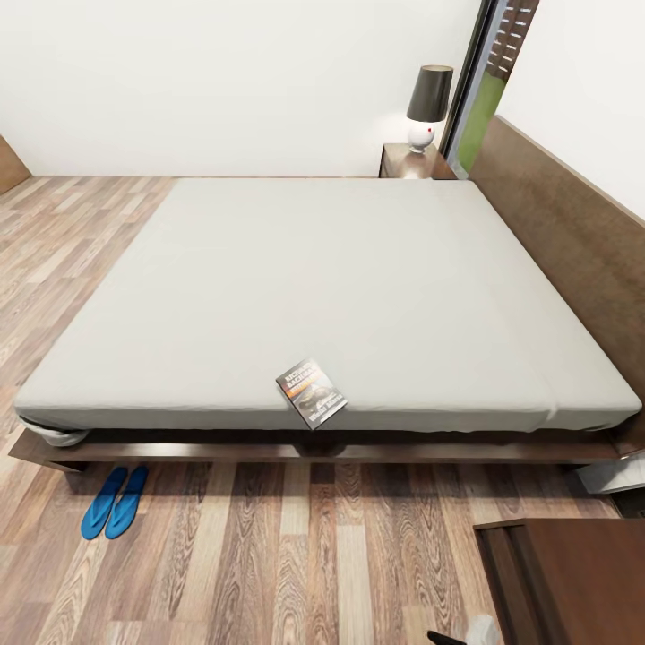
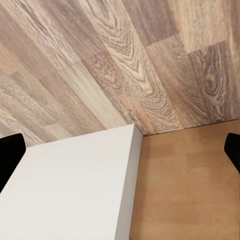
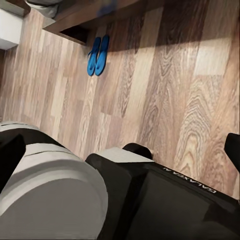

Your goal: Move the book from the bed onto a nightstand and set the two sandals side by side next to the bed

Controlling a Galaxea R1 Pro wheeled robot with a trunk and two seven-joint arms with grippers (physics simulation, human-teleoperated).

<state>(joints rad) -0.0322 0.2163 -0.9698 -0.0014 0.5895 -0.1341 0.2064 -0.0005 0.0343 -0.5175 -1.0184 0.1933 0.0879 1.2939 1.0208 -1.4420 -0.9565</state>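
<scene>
The left claw (image 2: 120, 150) shows two dark fingertips far apart at the edges of its wrist view, with nothing between them; the right claw (image 3: 120, 150) is the same, fingers wide apart and empty, above the robot's own body and the wooden plank floor (image 1: 269, 555).

The thin dark paperback book (image 1: 311, 393) lies flat on the pale grey mattress of the large low bed (image 1: 340, 269), close to the near edge, around the middle of it. Its long axis runs diagonally, with the lettered top pointing away and to the left.

The two bright blue flat sandals (image 1: 114, 502) already lie side by side on the floor, just beside the bed's left near corner, their long axes parallel.

I judge the book is the step in hand. A claw should come from the near side and close across the short width. The low dark brown wooden nightstand (image 1: 414, 163) with a lamp (image 1: 428, 106) stands far, by the brown headboard (image 1: 573, 224).
</scene>
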